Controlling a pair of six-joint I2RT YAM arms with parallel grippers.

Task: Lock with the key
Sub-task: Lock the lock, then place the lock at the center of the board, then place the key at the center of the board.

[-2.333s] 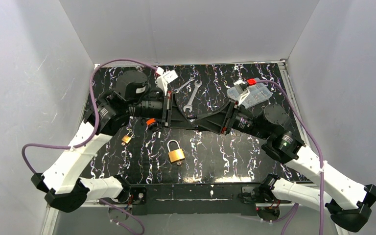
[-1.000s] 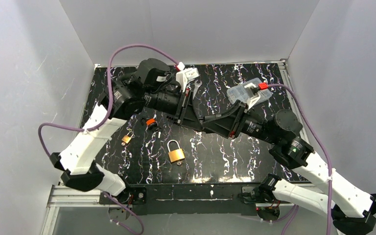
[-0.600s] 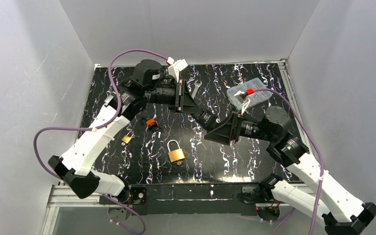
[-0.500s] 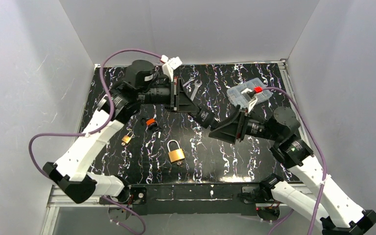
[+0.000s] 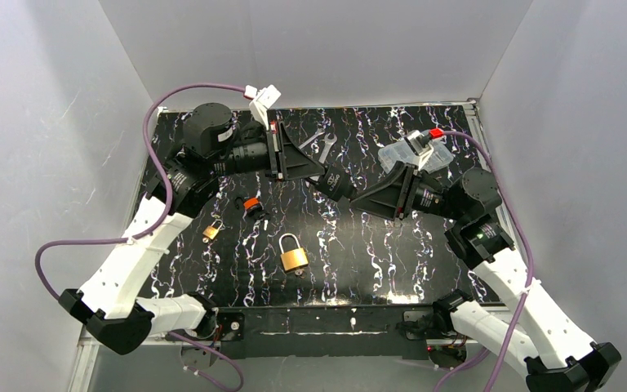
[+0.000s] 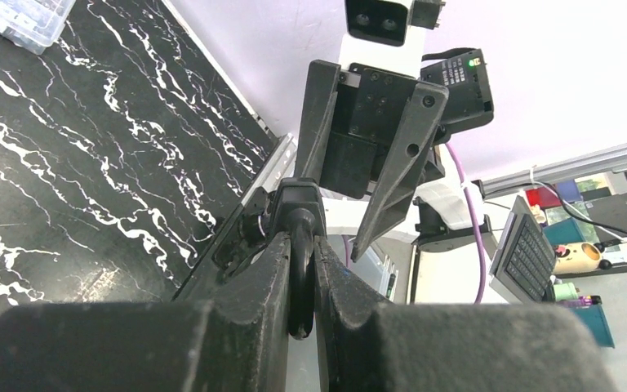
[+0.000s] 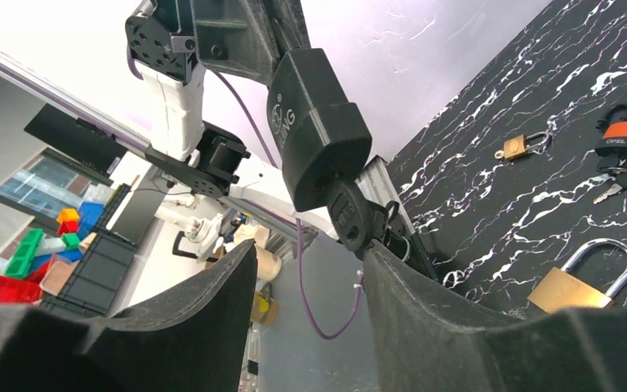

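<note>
Repositioned boxy black padlock (image 7: 318, 122), key (image 7: 351, 216) beneath.

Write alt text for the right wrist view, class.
A black padlock, key in its base, hangs from the left gripper just ahead of the open right gripper. A brass padlock lies on the marbled table behind.
</note>
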